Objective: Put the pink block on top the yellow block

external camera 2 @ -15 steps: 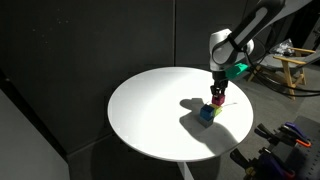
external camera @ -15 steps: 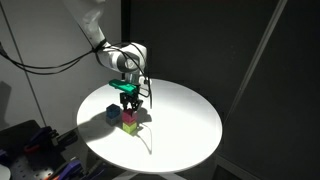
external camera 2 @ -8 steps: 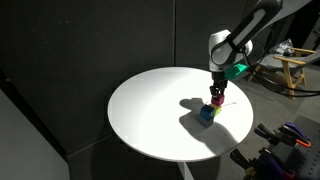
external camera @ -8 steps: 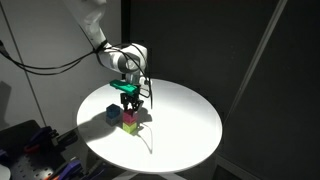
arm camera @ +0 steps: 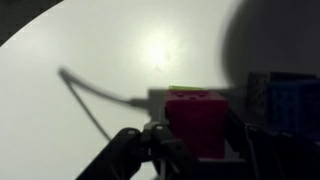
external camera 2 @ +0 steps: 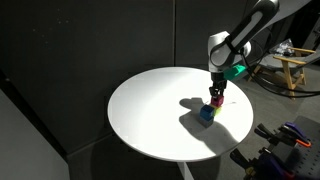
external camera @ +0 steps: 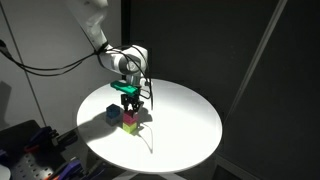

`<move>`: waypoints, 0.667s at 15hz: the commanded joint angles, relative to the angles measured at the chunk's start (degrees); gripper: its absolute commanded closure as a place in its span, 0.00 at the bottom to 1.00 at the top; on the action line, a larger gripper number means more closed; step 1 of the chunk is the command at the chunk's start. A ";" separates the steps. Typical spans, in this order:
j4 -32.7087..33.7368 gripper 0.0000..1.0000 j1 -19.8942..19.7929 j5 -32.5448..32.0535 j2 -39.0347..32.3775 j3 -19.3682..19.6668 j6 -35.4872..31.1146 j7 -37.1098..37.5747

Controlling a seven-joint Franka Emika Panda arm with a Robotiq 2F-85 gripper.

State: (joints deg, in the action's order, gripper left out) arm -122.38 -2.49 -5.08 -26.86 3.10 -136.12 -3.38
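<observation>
Round white table [external camera: 190, 125] with four cubes near its middle. In an exterior view, left to right: blue cube [external camera: 113, 116] just beside the yellow block [external camera: 131, 127]; pink block [external camera: 127, 117] directly above the yellow block, clamped between the jaws of the gripper [external camera: 127, 106], which stand narrow on its sides; whether pink touches yellow cannot be told. In an exterior view, the blue cube [external camera 2: 206, 114] lies at lower left of the pink block [external camera 2: 217, 100], held under the gripper [external camera 2: 217, 93]. Wrist view: dark fingers [arm camera: 128, 152] at lower left; pink block [arm camera: 196, 120] at centre; yellow block [arm camera: 185, 89] showing as a thin edge past it; blue cube [arm camera: 295, 100] close beside, at right.
</observation>
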 commanded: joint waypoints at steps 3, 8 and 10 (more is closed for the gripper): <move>1.57 0.70 0.44 -0.22 -0.89 0.20 1.49 1.60; 1.62 0.21 0.44 -0.29 -1.10 0.28 1.62 1.70; 1.67 0.13 0.40 -0.23 -1.15 0.28 1.79 1.71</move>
State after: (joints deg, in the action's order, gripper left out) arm -122.25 -2.49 -5.08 -27.54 3.10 -136.12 -3.19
